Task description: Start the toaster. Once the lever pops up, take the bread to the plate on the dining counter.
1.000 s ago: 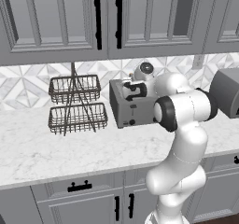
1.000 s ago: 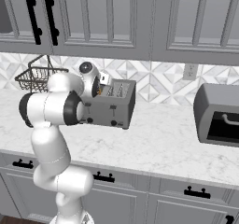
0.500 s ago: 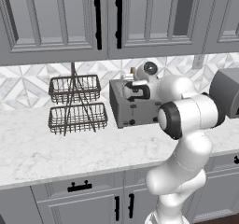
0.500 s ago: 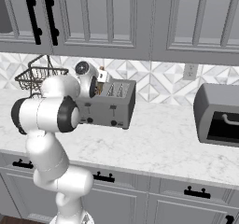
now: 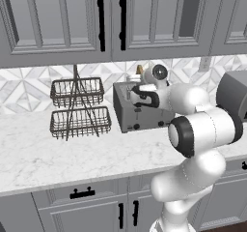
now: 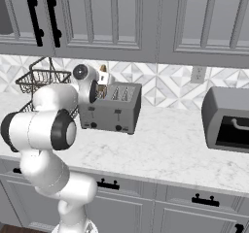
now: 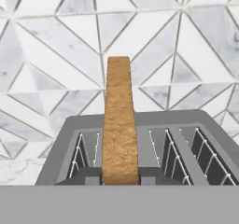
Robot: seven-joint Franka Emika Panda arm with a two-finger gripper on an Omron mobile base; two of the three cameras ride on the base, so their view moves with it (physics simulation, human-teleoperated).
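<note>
The grey toaster (image 5: 140, 121) stands on the marble worktop against the tiled wall, also seen as toaster (image 6: 114, 113) and from above as toaster (image 7: 186, 120). A golden-brown slice of bread (image 7: 119, 120) stands upright over a left slot, most of it above the toaster's top. My gripper (image 7: 119, 175) is shut on the bread's lower part, one dark finger tip on each side. From the base views the gripper (image 5: 141, 88) (image 6: 101, 85) hangs over the toaster's back left. The bread's tip (image 5: 139, 70) pokes up beside the hand. The plate and the dining counter are out of view.
A two-tier wire basket stand (image 5: 79, 108) (image 6: 41, 79) stands left of the toaster. A grey oven box (image 6: 227, 120) (image 5: 234, 93) sits to the right. Grey wall cabinets (image 5: 111, 18) hang low above the toaster. Bare worktop (image 6: 170, 144) lies in front.
The arm's elbow has sunk and come toward the cameras. The hand has stayed over the toaster, still shut on the bread.
</note>
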